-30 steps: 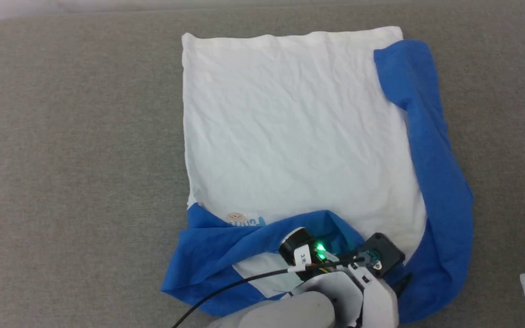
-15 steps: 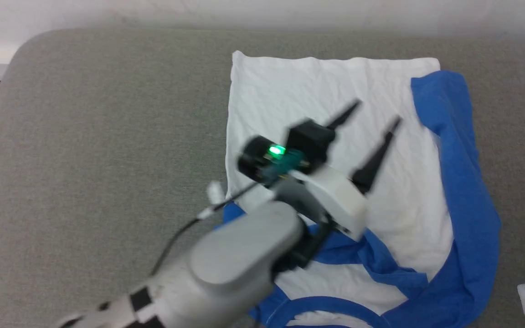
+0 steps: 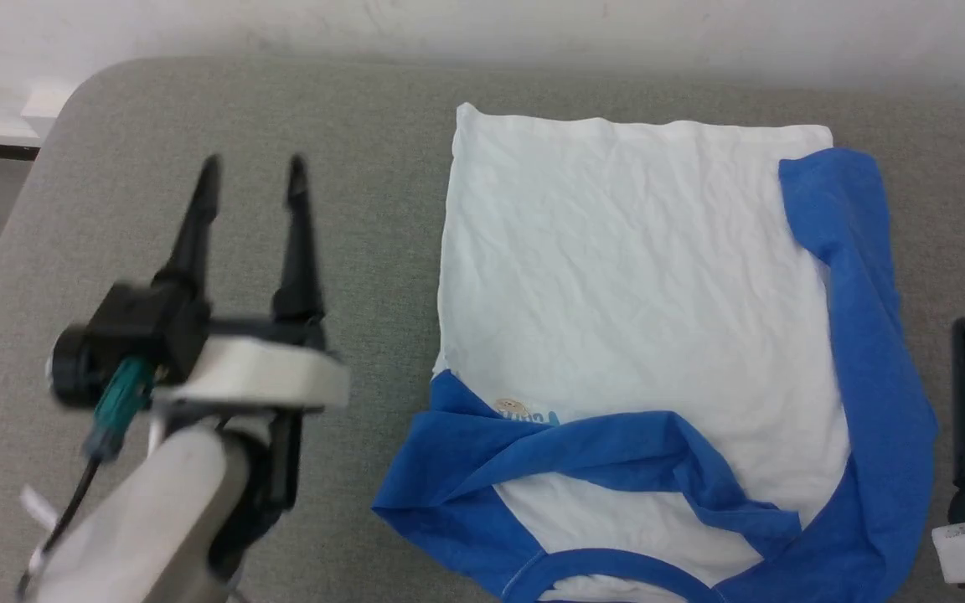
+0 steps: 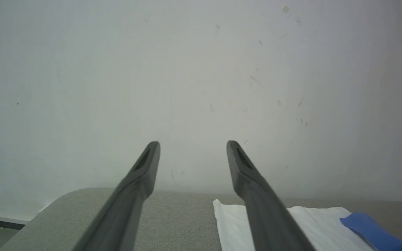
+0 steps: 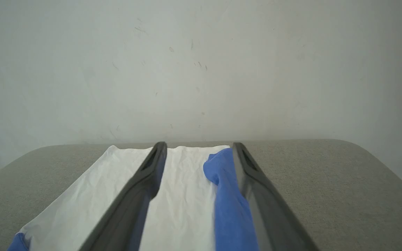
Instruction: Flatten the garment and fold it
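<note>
- The left gripper (image 3: 253,165) is spread wide and empty, with nothing between its two fingers (image 3: 298,243).
- It hangs above bare grey cushion (image 3: 156,126), fingers aimed at the white wall (image 4: 201,69) ahead.
- The shirt (image 3: 633,276) lies to the right of this gripper, well clear of its fingers, spread on the same cushion.
- In the left wrist view, the shirt's far white corner shows low down, beneath the right-hand finger.
- The right gripper (image 5: 199,145) is also released, fingers apart and gripping nothing.
- In the head view it stands just beside the shirt's right edge, with the shirt on its left; whether it touches the cloth cannot be told.
- Ahead of it and below, between its fingers in the right wrist view, lie the white body and a blue sleeve (image 3: 868,318).
- That sleeve runs along the shirt's edge nearest the right gripper, its end turned onto the white at the far corner.
- The other sleeve (image 3: 583,444) is folded across the chest, on the side nearest the left gripper.
- A small print (image 3: 524,410) peeks out just beyond that fold.
- The neckband (image 3: 616,559) lies at the near end, the hem at the far end.
</note>
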Motion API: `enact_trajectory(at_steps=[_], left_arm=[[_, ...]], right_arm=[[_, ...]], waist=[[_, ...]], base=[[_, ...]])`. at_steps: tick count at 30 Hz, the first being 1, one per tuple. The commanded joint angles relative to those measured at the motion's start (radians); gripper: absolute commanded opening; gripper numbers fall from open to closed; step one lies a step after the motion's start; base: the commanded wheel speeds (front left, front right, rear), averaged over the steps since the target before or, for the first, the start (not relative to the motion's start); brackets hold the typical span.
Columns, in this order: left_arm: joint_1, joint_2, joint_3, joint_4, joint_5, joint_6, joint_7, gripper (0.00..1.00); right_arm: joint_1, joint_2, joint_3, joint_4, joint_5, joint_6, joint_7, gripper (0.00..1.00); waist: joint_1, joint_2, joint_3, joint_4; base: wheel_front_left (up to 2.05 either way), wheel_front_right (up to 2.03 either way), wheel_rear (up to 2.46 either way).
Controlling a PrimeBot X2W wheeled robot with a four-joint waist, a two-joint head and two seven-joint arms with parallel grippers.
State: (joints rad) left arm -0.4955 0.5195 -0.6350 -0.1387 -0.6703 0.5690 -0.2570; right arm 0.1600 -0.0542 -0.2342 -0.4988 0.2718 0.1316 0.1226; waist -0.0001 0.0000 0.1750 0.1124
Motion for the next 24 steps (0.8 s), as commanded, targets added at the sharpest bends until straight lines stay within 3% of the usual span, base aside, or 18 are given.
enact_trajectory(at_steps=[1,3,7,12,16,24], left_arm=[[0.075,0.02,0.024,-0.04,0.039,0.028,-0.004,1.0],[0.159,0.045,0.05,-0.09,0.086,0.055,-0.004,1.0],[0.297,0.058,0.074,-0.144,0.153,0.065,-0.005,1.0],[0.408,-0.017,0.142,-0.165,0.204,0.05,-0.005,1.0],[0.461,-0.087,0.182,-0.161,0.257,0.011,-0.005,1.0],[0.505,-0.22,0.245,-0.165,0.324,-0.133,-0.005,1.0]], right_arm=[[0.004,0.003,0.003,0.005,-0.002,-0.001,-0.002,1.0],[0.007,0.004,0.004,0.013,0.005,-0.001,-0.006,1.0],[0.012,0.004,0.006,0.032,0.02,-0.001,-0.016,1.0],[0.02,0.004,0.017,0.066,0.035,-0.001,-0.035,1.0],[0.024,0.004,0.018,0.097,0.046,-0.001,-0.054,1.0],[0.018,0.004,0.024,0.169,0.069,-0.001,-0.093,1.0]], waist=[[0.0001,0.0,0.0,0.0],[0.0001,0.0,0.001,0.001],[0.0001,0.0,0.004,0.005],[0.0001,0.0,0.01,0.014],[0.0001,0.0,0.014,0.016],[0.0001,0.0,0.034,0.007]], base=[[0.0,0.0,0.0],[0.0,0.0,0.0],[0.0,0.0,0.0],[0.0,0.0,0.0],[0.0,0.0,0.0],[0.0,0.0,0.0]])
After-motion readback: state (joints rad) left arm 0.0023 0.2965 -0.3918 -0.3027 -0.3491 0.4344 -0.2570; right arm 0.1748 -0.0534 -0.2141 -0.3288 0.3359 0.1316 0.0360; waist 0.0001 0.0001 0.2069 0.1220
